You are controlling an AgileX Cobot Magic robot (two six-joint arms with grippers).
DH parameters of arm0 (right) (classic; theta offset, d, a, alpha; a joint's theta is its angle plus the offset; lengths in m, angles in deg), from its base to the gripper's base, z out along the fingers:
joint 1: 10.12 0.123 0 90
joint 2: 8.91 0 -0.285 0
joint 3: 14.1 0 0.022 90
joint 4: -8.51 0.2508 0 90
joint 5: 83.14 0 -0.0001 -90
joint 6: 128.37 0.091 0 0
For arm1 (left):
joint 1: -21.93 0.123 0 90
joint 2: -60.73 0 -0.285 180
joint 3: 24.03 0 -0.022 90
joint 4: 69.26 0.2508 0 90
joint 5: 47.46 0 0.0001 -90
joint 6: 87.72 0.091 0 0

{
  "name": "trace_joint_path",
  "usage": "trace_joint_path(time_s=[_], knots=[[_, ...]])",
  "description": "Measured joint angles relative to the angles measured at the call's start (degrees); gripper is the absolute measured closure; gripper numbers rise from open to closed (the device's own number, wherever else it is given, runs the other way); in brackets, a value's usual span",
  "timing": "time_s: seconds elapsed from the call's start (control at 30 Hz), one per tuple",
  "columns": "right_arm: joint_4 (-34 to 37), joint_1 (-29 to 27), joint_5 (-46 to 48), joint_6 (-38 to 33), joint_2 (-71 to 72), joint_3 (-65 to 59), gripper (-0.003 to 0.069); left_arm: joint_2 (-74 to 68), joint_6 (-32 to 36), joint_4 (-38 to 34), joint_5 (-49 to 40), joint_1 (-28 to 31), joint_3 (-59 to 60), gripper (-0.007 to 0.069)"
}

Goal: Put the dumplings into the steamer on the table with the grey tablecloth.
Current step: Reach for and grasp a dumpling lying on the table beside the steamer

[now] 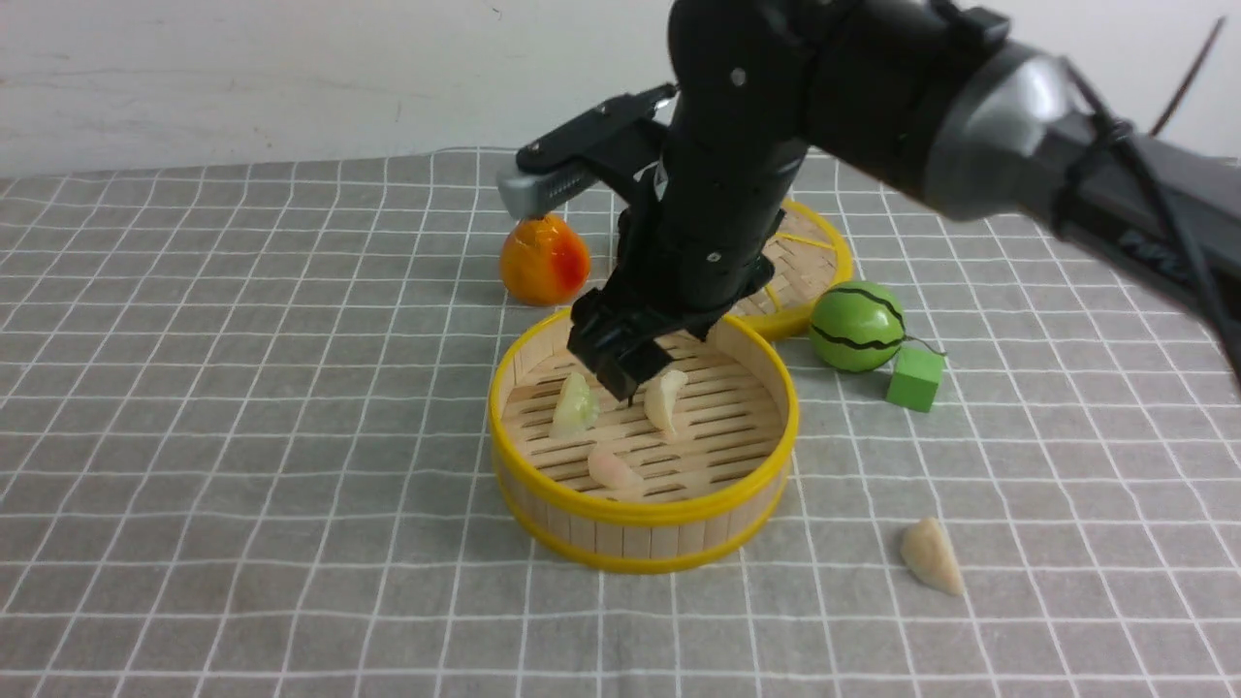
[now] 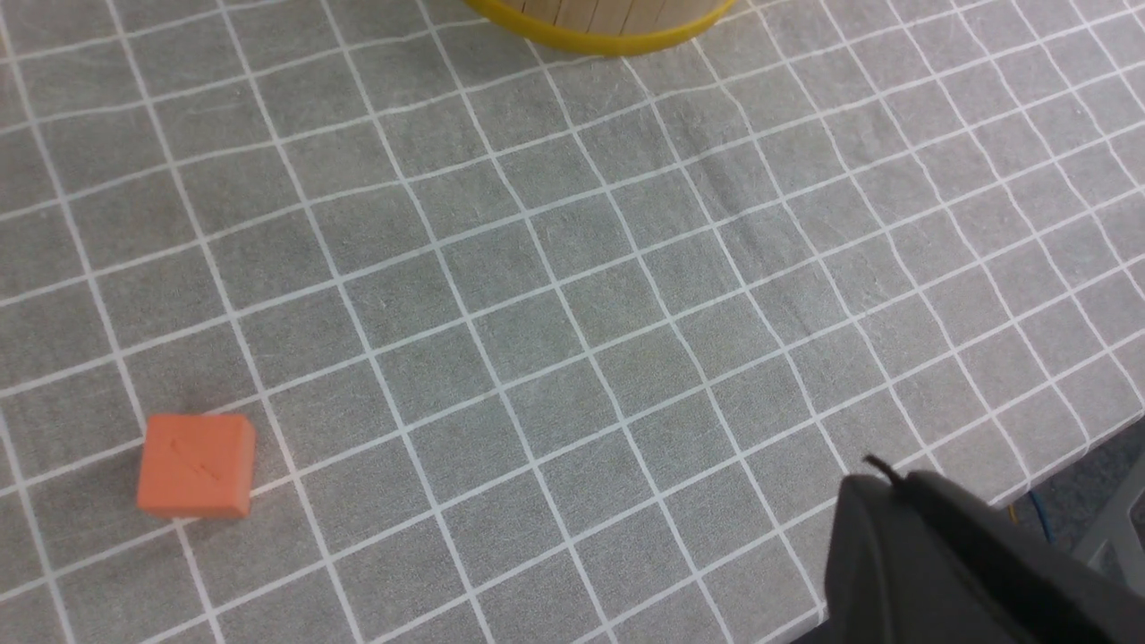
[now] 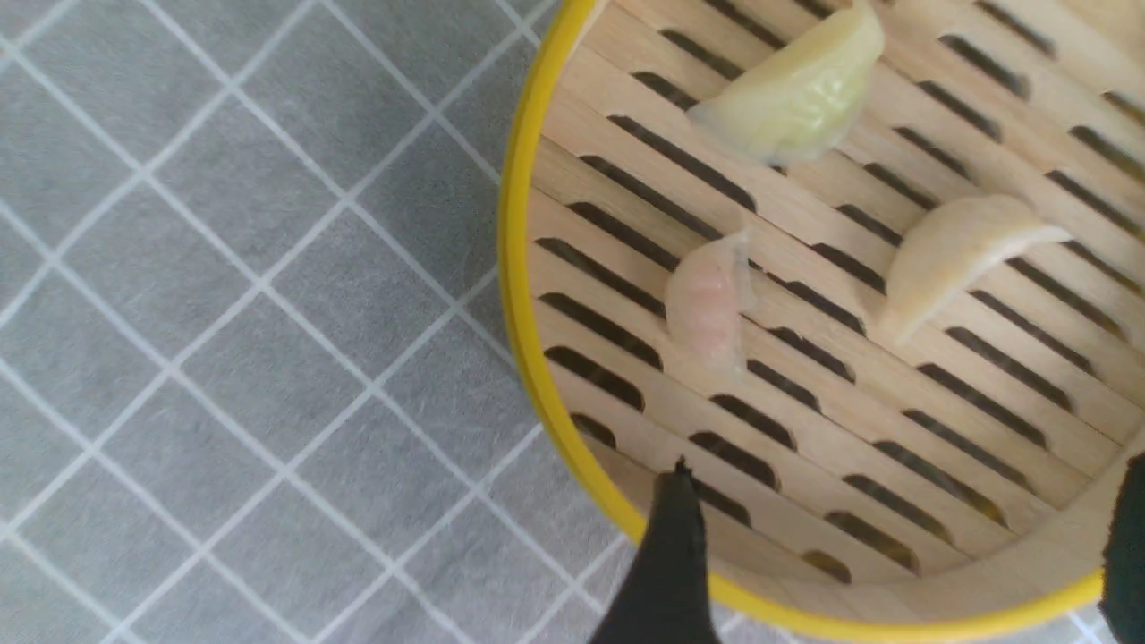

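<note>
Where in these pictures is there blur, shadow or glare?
Front view: soft, even light; the steamer throws a faint shadow on the grey tablecloth; the near right arm looks slightly blurred. Left wrist view: grid lines sharp; the orange block casts a small shadow. Right wrist view: the pink dumpling looks soft-edged; no strong glare.
</note>
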Motion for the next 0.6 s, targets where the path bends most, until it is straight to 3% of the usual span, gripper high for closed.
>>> trace_joint_path(time_s=[0.23,0.4,0.6], knots=[[0.07,-4.23,0.57,-0.08,17.26,-23.49,0.0198,0.00,0.00,-0.27,0.00,0.00,0.00,0.0627],[-0.06,-10.84,0.12,0.26,22.29,-37.30,0.0219,0.00,0.00,-0.27,0.00,0.00,0.00,0.0624],[0.56,-20.38,-14.49,4.93,22.88,-48.79,0.0221,0.00,0.00,-0.34,0.00,0.00,0.00,0.0621]])
